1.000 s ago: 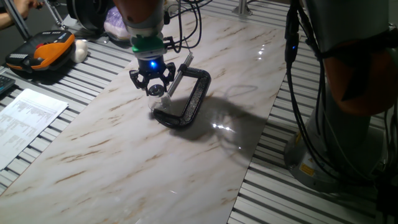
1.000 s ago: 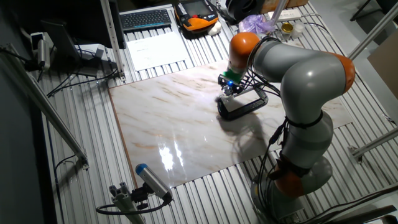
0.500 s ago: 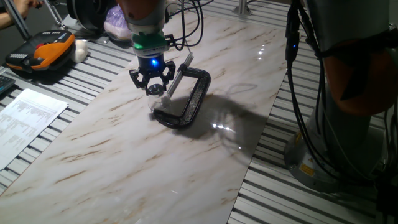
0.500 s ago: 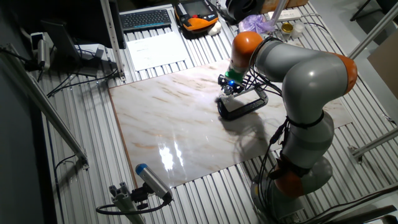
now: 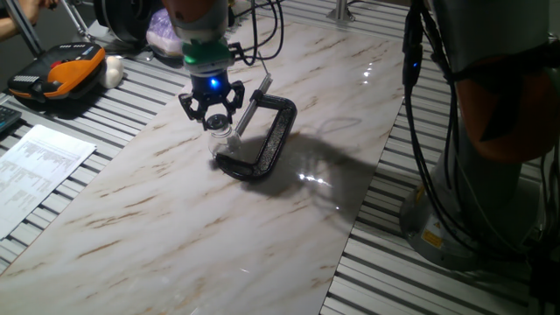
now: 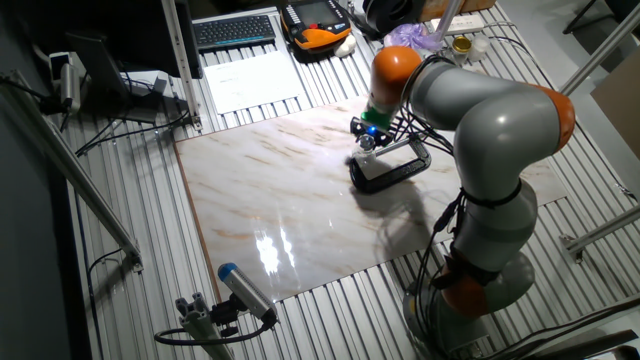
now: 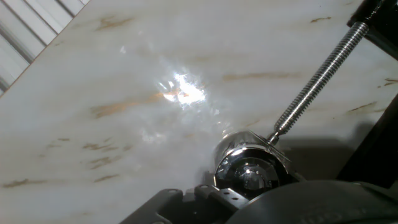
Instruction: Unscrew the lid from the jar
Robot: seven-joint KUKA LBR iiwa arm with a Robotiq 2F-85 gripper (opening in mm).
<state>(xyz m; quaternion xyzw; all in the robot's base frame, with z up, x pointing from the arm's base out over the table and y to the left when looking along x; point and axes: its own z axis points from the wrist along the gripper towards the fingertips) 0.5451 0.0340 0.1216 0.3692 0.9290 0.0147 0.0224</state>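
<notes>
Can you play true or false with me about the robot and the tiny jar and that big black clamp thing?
1. The black C-clamp lies on the marble table. True.
2. The jar stands far from the clamp, at the other end of the table. False: it sits right at the clamp, between its screw and its lower end.
3. The gripper is just above the jar. True.
4. A blue light glows on the gripper. True.
5. The clamp's threaded screw is smooth like a pencil. False: the hand view shows ridged threads all along it.
6. The orange and black device is lying on the marble. False: it rests on the ribbed surface beside the marble.
</notes>
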